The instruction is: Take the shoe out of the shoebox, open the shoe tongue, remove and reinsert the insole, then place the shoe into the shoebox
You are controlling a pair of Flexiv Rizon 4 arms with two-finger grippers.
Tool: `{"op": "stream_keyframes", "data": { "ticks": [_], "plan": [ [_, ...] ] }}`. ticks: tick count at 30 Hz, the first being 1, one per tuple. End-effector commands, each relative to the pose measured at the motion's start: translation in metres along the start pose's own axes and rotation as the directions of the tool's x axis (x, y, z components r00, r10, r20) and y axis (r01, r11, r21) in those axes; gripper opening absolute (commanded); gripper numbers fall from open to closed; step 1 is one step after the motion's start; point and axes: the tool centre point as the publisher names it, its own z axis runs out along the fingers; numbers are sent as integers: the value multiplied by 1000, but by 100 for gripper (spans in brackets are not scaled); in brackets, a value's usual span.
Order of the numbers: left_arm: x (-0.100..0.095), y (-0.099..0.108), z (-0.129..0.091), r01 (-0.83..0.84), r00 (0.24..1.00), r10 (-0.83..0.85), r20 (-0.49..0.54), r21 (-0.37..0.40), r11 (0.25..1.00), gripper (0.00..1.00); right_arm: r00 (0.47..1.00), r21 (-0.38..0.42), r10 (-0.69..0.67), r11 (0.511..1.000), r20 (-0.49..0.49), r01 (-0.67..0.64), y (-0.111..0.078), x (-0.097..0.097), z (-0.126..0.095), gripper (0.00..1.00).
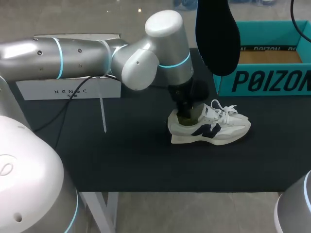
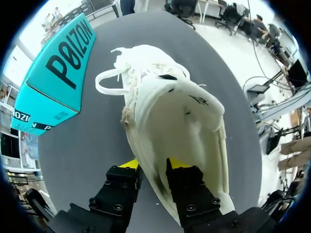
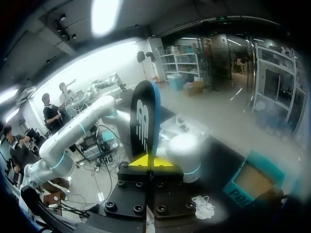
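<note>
A white sneaker [image 1: 214, 128] with a dark side logo lies on the black mat, toe to the right. My left gripper [image 1: 184, 115] is down at its heel. In the left wrist view the left gripper [image 2: 151, 165] is shut on the shoe [image 2: 170, 121], pinching the heel collar wall with one finger inside and one outside. The shoe's inside looks bare. The black insole [image 1: 217, 36] hangs high over the table's back. My right gripper [image 3: 151, 162] is shut on the insole [image 3: 146, 119], which stands upright ahead of it. The teal shoebox [image 1: 265, 80] sits open at the back right.
A white box [image 1: 68, 90] stands at the back left behind my left arm [image 1: 73, 56], with a thin white rod [image 1: 103, 114] hanging in front of it. The shoebox [image 2: 53, 82] lies close beside the shoe's toe. Bare mat [image 1: 121, 160] spreads in front of the shoe.
</note>
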Motion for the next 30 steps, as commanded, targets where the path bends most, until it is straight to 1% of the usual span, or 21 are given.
{"op": "stream_keyframes", "data": {
  "ticks": [1, 11, 14, 16, 19, 20, 21, 22, 23, 25, 27, 29, 30],
  "plan": [
    [-4, -1, 3, 0, 1000, 0, -13, 0, 1000, 0, 1000, 3, 1, 1000, 0, -1, 2, -1, 1, 0],
    [-5, -3, 8, 4, 1000, -4, -27, 9, 1000, 0, 1000, 3, 1, 1000, 0, -1, 2, -1, 1, 0],
    [-5, -3, 9, 5, 999, -4, -42, 23, 1000, 0, 1000, 3, 1, 1000, 0, -1, 2, -1, 1, 0],
    [-5, -4, 10, 3, 998, -1, -56, 47, 999, 0, 1000, 3, 1, 1000, 0, -1, 2, -1, 1, 0],
    [-8, -3, 6, -9, 997, 14, -78, 68, 998, 0, 1000, 3, 1, 1000, 0, -1, 2, -1, 1, 0],
    [-10, -2, 4, -18, 996, 24, -83, 77, 997, 0, 1000, 3, 1, 1000, 0, -1, 2, -1, 1, 0],
    [-11, -1, 2, -26, 993, 38, -110, 114, 993, 0, 1000, 3, 1, 1000, 0, -1, 2, -1, 1, 0],
    [-12, 1, -2, -35, 991, 52, -122, 133, 990, 0, 1000, 3, 1, 1000, 0, -1, 2, -1, 1, 0],
    [-15, 3, -6, -55, 990, 71, -121, 130, 990, 0, 1000, 3, 1, 1000, 0, -1, 2, -1, 1, 0],
    [-21, 9, -17, -89, 984, 113, -139, 167, 982, 0, 1000, 3, 1, 1000, 0, -1, 2, -1, 1, 0],
    [-28, 18, -28, -117, 978, 146, -152, 183, 976, 0, 1000, 3, 1, 1000, 0, -1, 2, -1, 1, 0],
    [-36, 27, -38, -182, 964, 211, -160, 177, 967, 0, 1000, 3, 1, 1000, 0, -1, 2, -1, 1, 0],
    [-40, 31, -43, -198, 959, 232, -166, 195, 961, 0, 1000, 3, 1, 1000, 0, -1, 2, -1, 1, 0]
  ]
}}
